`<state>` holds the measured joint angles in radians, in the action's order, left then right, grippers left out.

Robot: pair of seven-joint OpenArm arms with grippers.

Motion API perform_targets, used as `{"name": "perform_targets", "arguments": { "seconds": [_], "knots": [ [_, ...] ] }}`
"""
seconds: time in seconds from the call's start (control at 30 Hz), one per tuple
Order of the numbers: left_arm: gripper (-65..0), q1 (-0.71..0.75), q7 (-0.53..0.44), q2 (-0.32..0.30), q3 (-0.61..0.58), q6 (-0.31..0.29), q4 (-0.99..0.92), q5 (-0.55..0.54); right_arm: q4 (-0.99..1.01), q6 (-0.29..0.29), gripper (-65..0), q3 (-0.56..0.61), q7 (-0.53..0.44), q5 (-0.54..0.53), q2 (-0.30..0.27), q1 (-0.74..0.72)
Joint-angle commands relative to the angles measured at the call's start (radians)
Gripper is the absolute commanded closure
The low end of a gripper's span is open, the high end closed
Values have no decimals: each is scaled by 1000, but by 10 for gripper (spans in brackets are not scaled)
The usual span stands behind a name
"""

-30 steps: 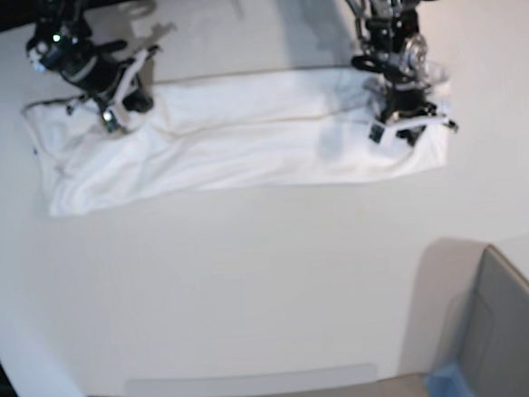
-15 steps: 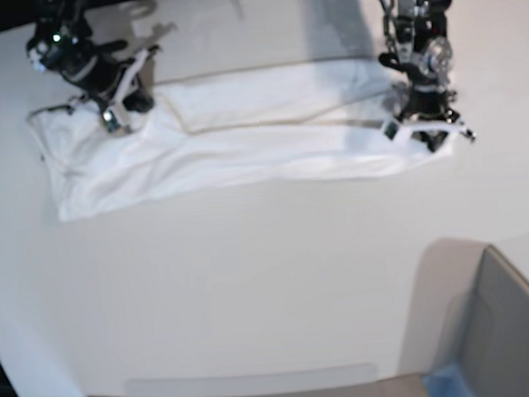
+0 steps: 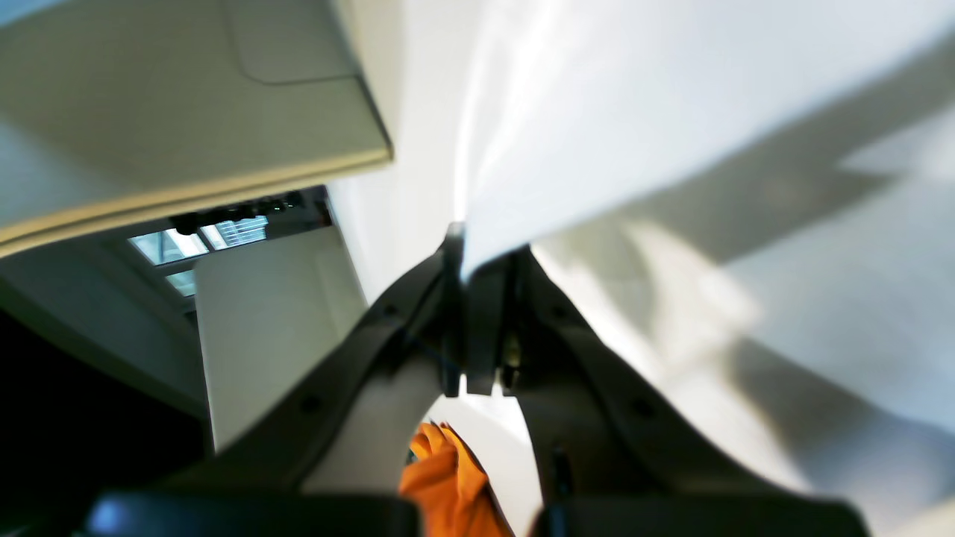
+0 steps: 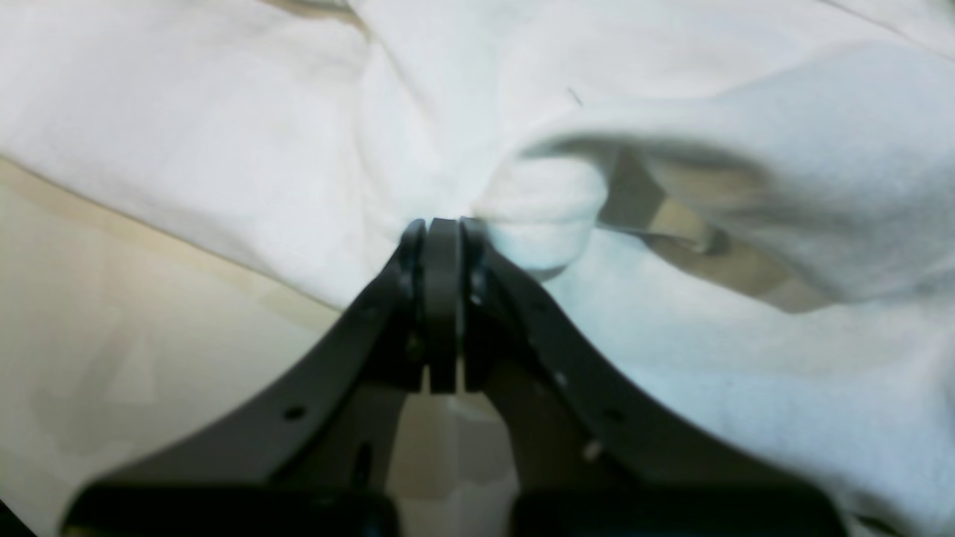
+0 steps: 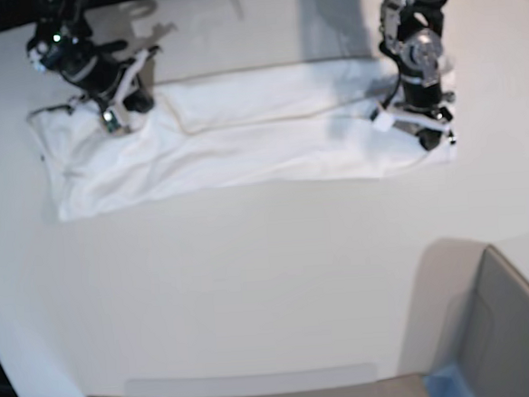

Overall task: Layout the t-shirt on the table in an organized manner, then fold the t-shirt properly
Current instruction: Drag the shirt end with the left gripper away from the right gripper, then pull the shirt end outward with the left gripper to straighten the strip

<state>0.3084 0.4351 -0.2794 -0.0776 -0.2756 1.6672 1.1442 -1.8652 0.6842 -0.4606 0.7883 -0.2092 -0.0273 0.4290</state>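
The white t-shirt point(image 5: 260, 135) lies as a long folded band across the far part of the white table point(image 5: 252, 281); its print is not visible. My left gripper point(image 5: 423, 126) is at the shirt's right end, shut on a cloth edge; the left wrist view shows its closed tips point(image 3: 466, 253) pinching the white cloth point(image 3: 634, 134). My right gripper point(image 5: 112, 116) is at the shirt's left end, shut on a bunched fold; the right wrist view shows its closed tips point(image 4: 440, 231) in the t-shirt point(image 4: 224, 149).
A grey box corner point(image 5: 510, 327) stands at the near right of the table. A grey panel strip point(image 5: 250, 381) lies at the near edge. In the left wrist view an orange thing point(image 3: 444, 477) shows below the fingers, and the grey box point(image 3: 149, 112) fills the upper left.
My left gripper pulled the shirt's right end to the right, then came back a little left; that end now lies flatter. My right gripper has stayed in place.
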Motion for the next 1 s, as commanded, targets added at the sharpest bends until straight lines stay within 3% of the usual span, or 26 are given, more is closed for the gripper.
{"name": "perform_targets", "arguments": {
  "seconds": [0.0, 0.17, 0.47, 0.8, 0.97],
  "knots": [
    [0, 4, -3, -7, 9, 20, 31, 12, -17, 14, 0, -4, -19, -16, -6, -6],
    [0, 24, 9, -11, 12, 20, 69, 15, -15, 14, 0, 0, -19, -16, -6, -11],
    [0, 76, 11, -1, 9, 17, 77, 133, -15, 14, 0, 0, -19, -16, -6, -12],
    [0, 150, 9, 142, 14, 17, 172, 127, -15, 14, 0, 1, -19, -16, -7, -12],
    [0, 171, 11, 147, 15, 17, 152, 125, -15, 14, 0, 1, -19, -16, -10, -11]
  ]
}}
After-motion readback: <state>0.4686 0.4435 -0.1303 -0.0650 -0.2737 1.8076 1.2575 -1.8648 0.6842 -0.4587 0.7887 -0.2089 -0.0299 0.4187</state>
